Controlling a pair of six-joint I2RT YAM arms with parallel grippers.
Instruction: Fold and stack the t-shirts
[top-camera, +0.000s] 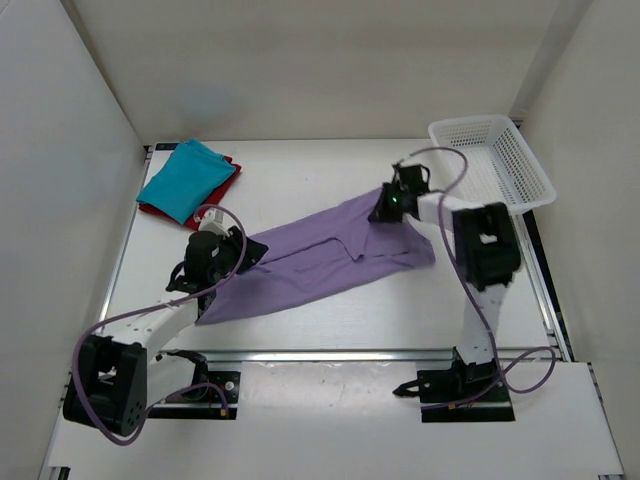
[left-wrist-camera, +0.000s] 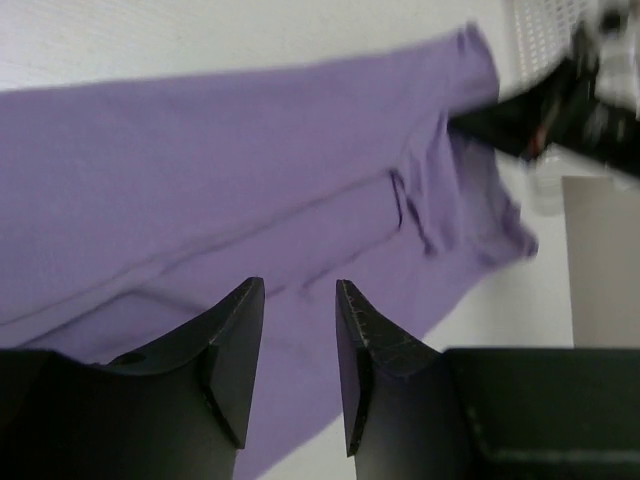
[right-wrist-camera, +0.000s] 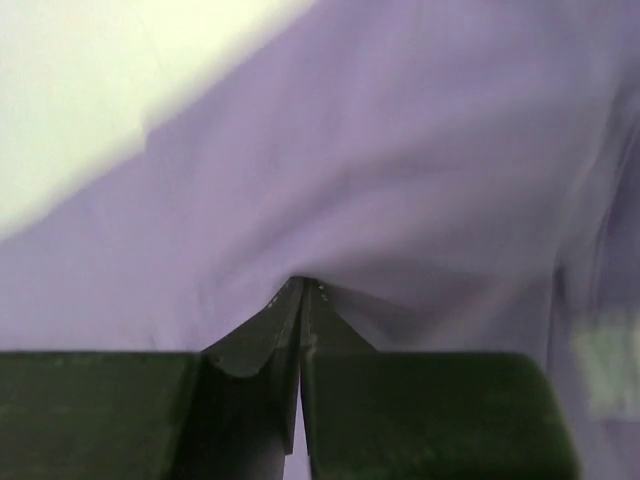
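Partly folded lavender fabric t-shirt near the white plastic mesh basket: right gripper pinches its basket-side end, left gripper spread over the far end. Folded teal t-shirt tops dark red t-shirt beyond.

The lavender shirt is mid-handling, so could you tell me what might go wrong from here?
1. The right gripper pinches only a small fold of the lavender shirt, which may slip out under a pull.
2. The left gripper is open over the shirt, so a one-sided lift would likely drag and bunch it.
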